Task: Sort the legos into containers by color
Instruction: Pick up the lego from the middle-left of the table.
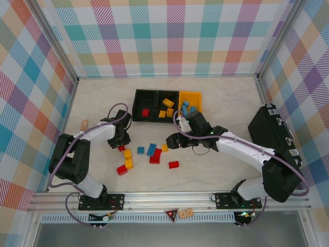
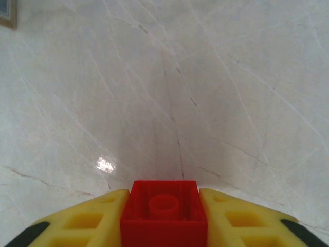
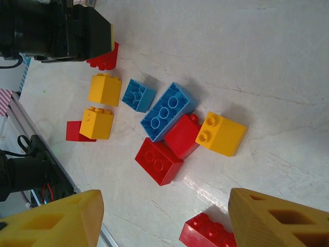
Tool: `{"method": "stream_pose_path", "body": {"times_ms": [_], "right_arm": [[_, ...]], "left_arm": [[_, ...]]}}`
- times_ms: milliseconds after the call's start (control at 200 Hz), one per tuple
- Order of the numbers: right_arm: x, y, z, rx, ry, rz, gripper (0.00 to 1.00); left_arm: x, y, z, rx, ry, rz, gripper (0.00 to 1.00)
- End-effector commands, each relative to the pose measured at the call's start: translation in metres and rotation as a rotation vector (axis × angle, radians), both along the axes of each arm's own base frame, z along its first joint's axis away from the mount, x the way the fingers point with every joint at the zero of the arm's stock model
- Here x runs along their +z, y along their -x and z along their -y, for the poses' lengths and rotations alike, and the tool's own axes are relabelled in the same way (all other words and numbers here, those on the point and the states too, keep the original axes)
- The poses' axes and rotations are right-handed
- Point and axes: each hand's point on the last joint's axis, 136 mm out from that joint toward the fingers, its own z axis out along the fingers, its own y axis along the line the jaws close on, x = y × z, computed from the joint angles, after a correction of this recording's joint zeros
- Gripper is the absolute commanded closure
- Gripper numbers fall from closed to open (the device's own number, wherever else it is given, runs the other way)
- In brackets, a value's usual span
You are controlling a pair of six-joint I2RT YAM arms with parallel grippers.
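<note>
Risk: left pincer point(image 1: 121, 145) pinches red brick point(image 2: 164, 213) at its tips, shallow hold, may slip on lift. Right pincer point(image 3: 162, 221) spread close by; arms could clash.

Open desk point(image 1: 226, 103) runs left, right and behind the containers point(image 1: 135, 105), and along the near edge in front of the legos point(image 1: 154, 158). Between the left claw point(image 1: 121, 146), closed on a red lego point(image 2: 164, 221), and the spread right claw point(image 1: 169, 141), loose legos crowd the surface, several touching. A black case point(image 1: 270, 128) blocks the right side; a small card point(image 1: 85, 123) lies near the left wall.
</note>
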Motion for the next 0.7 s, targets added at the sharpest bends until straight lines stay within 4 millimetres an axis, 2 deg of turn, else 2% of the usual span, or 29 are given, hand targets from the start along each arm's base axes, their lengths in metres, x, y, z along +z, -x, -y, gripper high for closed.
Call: {"method": "stream_pose_path", "body": {"times_ms": [0, 115, 290, 520, 695], "right_arm": [[-0.003, 0.000, -0.005, -0.001, -0.017, -0.008, 0.35], [-0.002, -0.002, -0.005, -0.008, -0.021, -0.006, 0.35], [-0.001, -0.004, -0.005, -0.021, -0.017, 0.001, 0.35], [-0.002, -0.003, -0.006, -0.035, -0.033, -0.008, 0.35], [-0.003, -0.002, -0.004, -0.047, -0.024, -0.004, 0.35]], "left_arm": [[0.008, 0.000, 0.003, -0.004, 0.040, 0.010, 0.70], [0.021, -0.008, 0.011, -0.019, 0.068, 0.040, 0.71], [0.049, -0.031, 0.026, -0.056, 0.105, 0.100, 0.72], [0.083, -0.075, 0.050, -0.095, 0.153, 0.184, 0.72], [0.097, -0.113, 0.075, -0.126, 0.183, 0.228, 0.72]]}}
